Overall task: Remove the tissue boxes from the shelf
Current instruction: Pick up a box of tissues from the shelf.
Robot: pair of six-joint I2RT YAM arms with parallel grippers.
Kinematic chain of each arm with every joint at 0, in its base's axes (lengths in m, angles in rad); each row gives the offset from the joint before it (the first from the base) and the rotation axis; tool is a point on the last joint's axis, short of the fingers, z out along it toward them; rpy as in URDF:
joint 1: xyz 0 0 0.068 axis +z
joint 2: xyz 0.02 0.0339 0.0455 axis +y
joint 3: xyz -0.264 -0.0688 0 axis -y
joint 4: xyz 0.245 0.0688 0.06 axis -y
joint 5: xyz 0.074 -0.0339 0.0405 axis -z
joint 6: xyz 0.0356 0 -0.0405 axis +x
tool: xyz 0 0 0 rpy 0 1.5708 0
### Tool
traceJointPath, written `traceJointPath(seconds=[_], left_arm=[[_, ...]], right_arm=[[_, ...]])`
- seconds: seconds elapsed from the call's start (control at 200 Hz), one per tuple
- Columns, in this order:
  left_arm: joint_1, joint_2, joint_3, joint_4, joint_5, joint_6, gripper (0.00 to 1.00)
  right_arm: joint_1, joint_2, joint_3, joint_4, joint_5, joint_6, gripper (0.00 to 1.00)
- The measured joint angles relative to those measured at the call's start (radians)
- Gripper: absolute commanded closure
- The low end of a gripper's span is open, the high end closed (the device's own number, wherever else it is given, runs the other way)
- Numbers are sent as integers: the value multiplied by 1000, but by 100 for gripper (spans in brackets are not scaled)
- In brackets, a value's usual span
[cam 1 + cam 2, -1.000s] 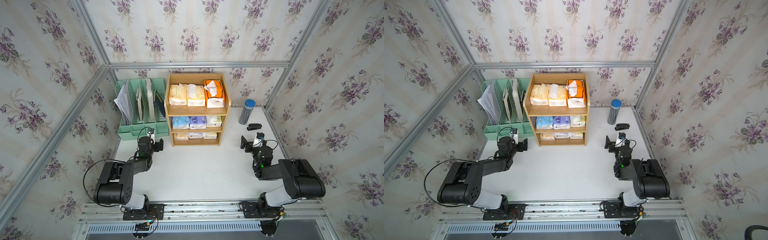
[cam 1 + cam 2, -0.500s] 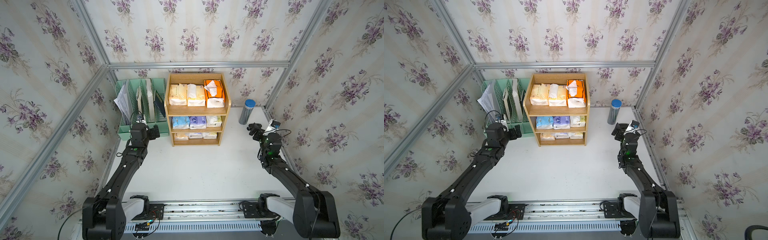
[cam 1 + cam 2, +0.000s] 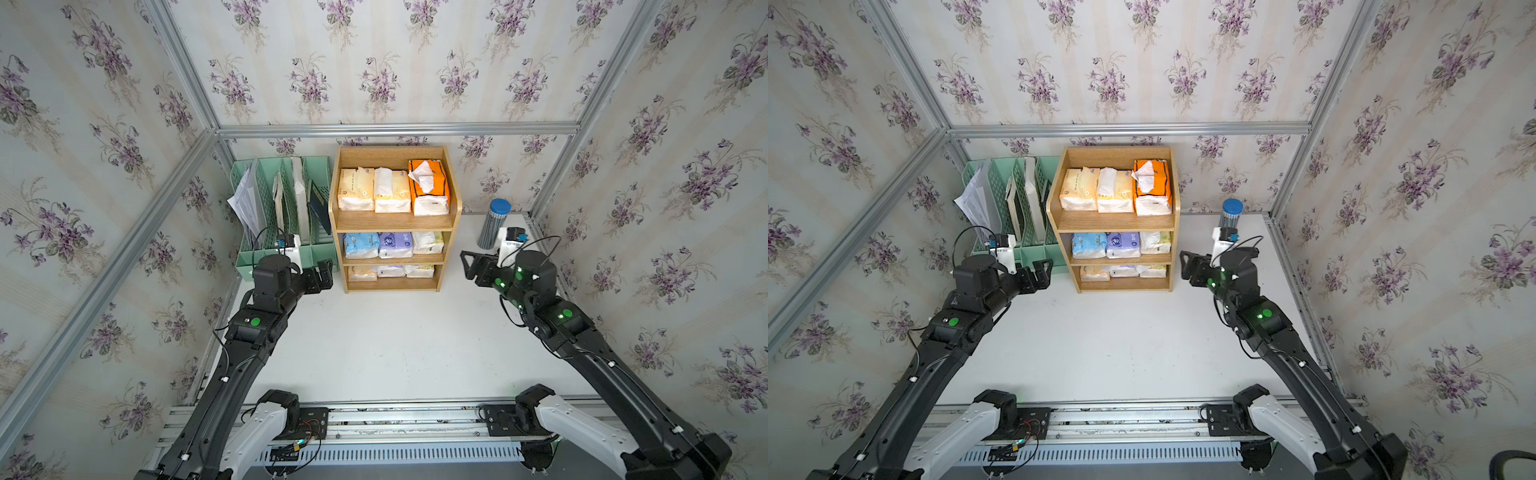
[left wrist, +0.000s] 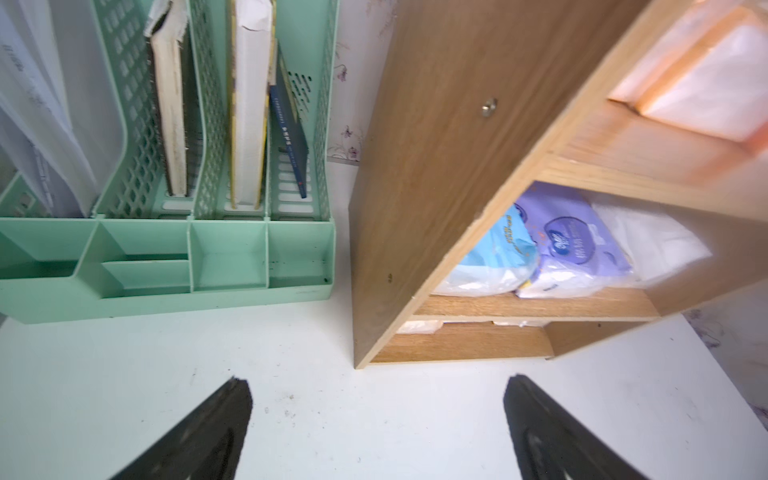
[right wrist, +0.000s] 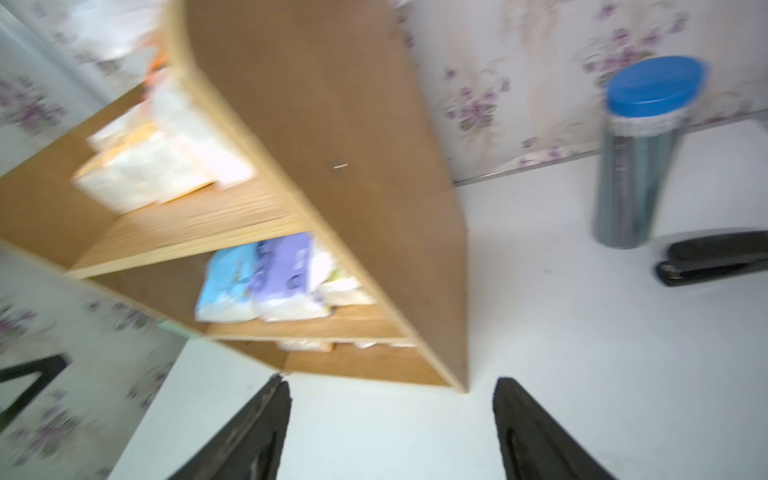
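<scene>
In both top views, the small light-brown wooden shelf (image 3: 395,222) stands at the back of the white table (image 3: 395,340). Soft plastic-wrapped tissue packs (image 3: 392,245) fill all three levels. The left end effector (image 3: 324,275) and right end effector (image 3: 468,264) hang near its sides.

Left wrist view: fingers (image 4: 216,432) wide apart, holding nothing.

Right wrist view: blurry, fingers (image 5: 257,432) apart, holding nothing.

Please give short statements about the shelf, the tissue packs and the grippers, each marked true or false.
1. The orange tissue pack lies on the top tier of the shelf. True.
2. The left gripper holds a tissue pack. False: it is open and empty.
3. The middle tier is empty. False: a light blue pack and a purple pack lie there.
4. The blue-capped cylinder stands on the right arm's side of the shelf. True.
5. The right gripper is shut. False: its jaws stand apart.
</scene>
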Motion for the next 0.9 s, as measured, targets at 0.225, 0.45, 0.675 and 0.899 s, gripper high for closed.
traceJointPath(seconds=[0.225,0.45,0.675,0.899], left_arm=[[-52,-2,26,-1,30,-10,1],[-76,27,51,-18,39,-11,1],[-86,43,59,-26,47,-5,1],[-89,68,61,-25,67,-1,1]], right_arm=[[217,188,278,-105,127,55,21],[243,340,480,-94,195,80,21],[244,400,563,-78,333,125,21],[236,463,645,-79,415,174,21]])
